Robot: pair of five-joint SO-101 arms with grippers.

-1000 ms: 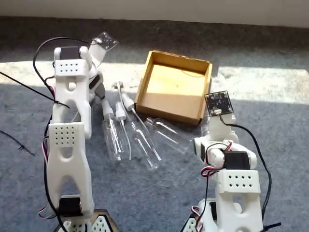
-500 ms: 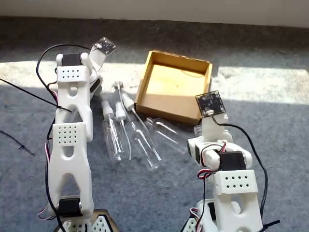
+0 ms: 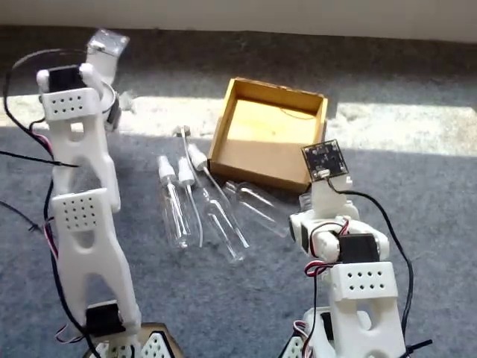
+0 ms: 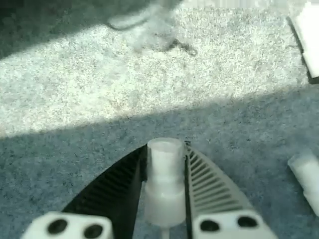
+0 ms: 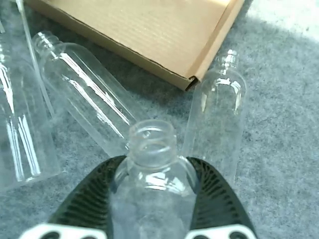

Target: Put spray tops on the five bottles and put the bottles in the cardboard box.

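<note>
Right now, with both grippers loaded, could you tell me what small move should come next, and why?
Probably swing the left gripper toward the right gripper: it is shut on a spray top, while the right one holds a bottle whose neck is open and uncapped.

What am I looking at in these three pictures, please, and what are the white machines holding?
These are two white plastic robot arms, the left arm and the right arm, each ending in a two-fingered gripper. One picture comes from a fixed camera looking down; the other two come from small cameras on the arms' wrists. On the grey carpeted surface sits an open brown cardboard box, with clear plastic bottles and loose white spray tops lying beside it. The left gripper is shut on another white spray top. The right gripper is shut on a clear open-necked bottle.
</note>
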